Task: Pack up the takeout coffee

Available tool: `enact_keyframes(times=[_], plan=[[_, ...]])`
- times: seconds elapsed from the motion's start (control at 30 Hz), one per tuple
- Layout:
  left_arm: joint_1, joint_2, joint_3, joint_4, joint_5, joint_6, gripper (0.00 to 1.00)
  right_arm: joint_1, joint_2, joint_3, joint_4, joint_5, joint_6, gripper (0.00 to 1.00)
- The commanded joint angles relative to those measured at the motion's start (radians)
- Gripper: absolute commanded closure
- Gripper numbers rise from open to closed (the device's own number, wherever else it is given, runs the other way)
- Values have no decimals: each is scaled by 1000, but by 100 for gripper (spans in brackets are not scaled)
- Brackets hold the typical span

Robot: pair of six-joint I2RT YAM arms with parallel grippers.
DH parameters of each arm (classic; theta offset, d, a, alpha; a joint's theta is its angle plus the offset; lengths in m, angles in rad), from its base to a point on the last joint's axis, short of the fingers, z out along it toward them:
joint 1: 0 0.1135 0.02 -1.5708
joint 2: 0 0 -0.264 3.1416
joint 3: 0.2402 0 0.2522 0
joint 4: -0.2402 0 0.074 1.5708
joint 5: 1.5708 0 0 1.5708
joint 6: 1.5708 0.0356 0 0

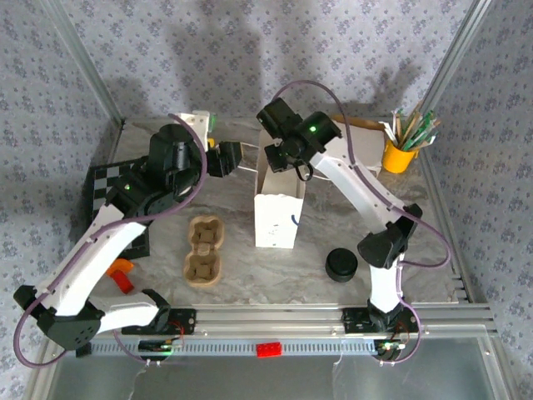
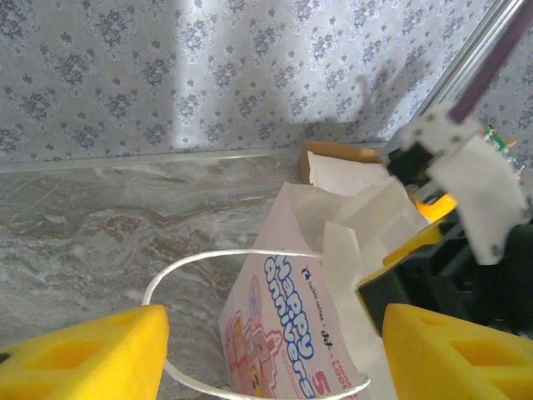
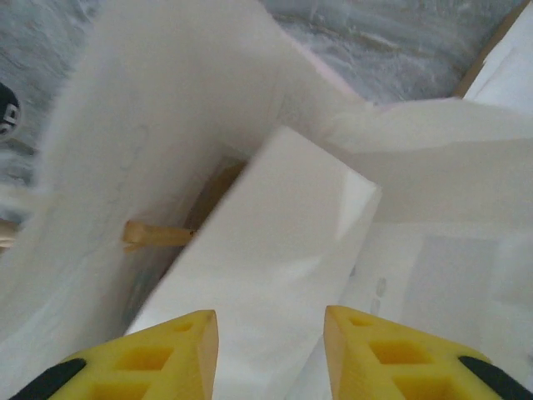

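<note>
bag (image 1: 276,218): upright in the middle of the surface (image 1: 275,275), mouth open, paper folds leaning in across the opening.
lid (image 1: 341,265): flat on the surface, right of the bag and nearer the arm bases, apart from the bag, untouched.
cup: cannot tell where; possibly down inside the bag under the folds.
carrier (image 1: 202,252): on the surface left of the bag, near its front corner.
left gripper (image 2: 271,362): at the bag's upper left rim, fingers (image 2: 83,354) wide apart, clamped on nothing, handle loop (image 2: 208,254) lying between them.
right gripper (image 3: 271,342): over the bag's mouth, fingers (image 3: 158,350) apart, nothing seen between them, aimed at a white fold.
risk, bag: thin and light; likely to tip or slide if either arm drags a fold on the way out.
risk, handle: could catch on a left finger and lift the bag.
risk, mouth: folds could close over the opening and block whatever goes in next.
risk, lid: low and flat, easy to pinch badly or shove along the surface; close to the right arm's elbow, could be swept farther from the bag.
</note>
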State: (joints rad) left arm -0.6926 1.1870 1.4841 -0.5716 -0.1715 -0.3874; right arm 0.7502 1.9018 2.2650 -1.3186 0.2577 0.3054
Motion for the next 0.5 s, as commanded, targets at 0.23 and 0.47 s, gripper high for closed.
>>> enact_keyframes(times=[0.23, 0.47], plan=[[13, -14, 9, 20, 13, -16, 31, -36, 30, -58, 41, -41, 12, 84], [19, -9, 11, 23, 31, -10, 31, -27, -64, 9, 86, -64, 1, 75]])
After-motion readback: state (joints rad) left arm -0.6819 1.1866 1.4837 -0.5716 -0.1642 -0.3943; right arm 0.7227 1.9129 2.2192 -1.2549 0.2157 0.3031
